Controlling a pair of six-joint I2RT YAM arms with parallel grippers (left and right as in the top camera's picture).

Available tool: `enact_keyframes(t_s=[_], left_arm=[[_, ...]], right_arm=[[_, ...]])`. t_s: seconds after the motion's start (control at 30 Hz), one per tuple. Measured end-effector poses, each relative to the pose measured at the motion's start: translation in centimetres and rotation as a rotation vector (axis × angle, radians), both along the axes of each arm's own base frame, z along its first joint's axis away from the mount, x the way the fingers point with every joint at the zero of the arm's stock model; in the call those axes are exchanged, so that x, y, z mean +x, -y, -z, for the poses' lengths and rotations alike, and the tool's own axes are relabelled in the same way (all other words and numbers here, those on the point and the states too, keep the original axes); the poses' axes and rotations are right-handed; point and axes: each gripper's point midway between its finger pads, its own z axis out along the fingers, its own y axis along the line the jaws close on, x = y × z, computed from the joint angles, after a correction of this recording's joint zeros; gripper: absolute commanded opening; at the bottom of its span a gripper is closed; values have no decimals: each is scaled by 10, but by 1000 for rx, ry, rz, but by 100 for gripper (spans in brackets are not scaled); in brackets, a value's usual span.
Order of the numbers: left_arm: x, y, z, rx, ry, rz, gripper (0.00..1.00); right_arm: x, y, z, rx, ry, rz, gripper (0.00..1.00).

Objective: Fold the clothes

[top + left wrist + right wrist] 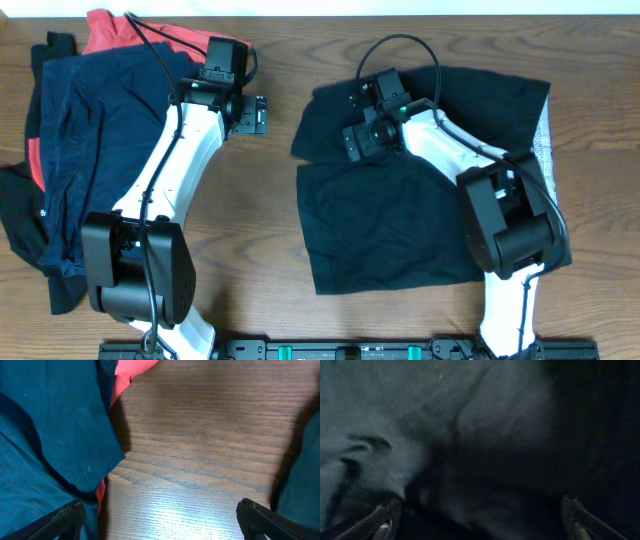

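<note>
A black garment (400, 215) of the clothes lies spread on the right half of the table, with pale mesh lining (545, 140) showing at its right edge. My right gripper (353, 115) is down, open, on its upper left part. In the right wrist view the right gripper (482, 520) has only dark cloth (470, 435) under its wide jaws. My left gripper (260, 115) is open over bare wood, between the pile and the black garment. In the left wrist view the left gripper (162, 522) has nothing between its fingers.
A pile of other clothes lies at the far left: navy (90, 130) on top, coral-red (110, 30) behind, black (20, 220) at the edge. The navy cloth (50, 435) and coral cloth (130, 372) reach close to my left finger (65, 520).
</note>
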Motion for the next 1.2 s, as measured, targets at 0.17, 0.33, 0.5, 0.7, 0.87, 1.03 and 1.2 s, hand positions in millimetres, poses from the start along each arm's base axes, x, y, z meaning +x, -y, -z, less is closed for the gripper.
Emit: enact_keyframes(t_s=[0.17,0.33,0.5,0.7,0.87,1.03,1.2], left_arm=[[-2,4,1,-23,-9,11,98],[-7,24,5,-126,-42,59,98],[3,57,-1,-289,-4,160,98],[28,87,22,-437,14,261,98],[49,107,60,-552,-54,342,98],[74,121,64,-600,-37,398,98],[84,131,54,-619,0,442,99]], right_arm=[[-26,-9,-12,104,-79,-24,99],[-13,2,-60,173,12,10,99],[7,37,-149,208,225,85,99],[12,84,-167,181,245,193,99],[9,118,-156,148,195,271,99],[6,128,-152,136,170,295,99],[4,128,-151,134,164,295,99]])
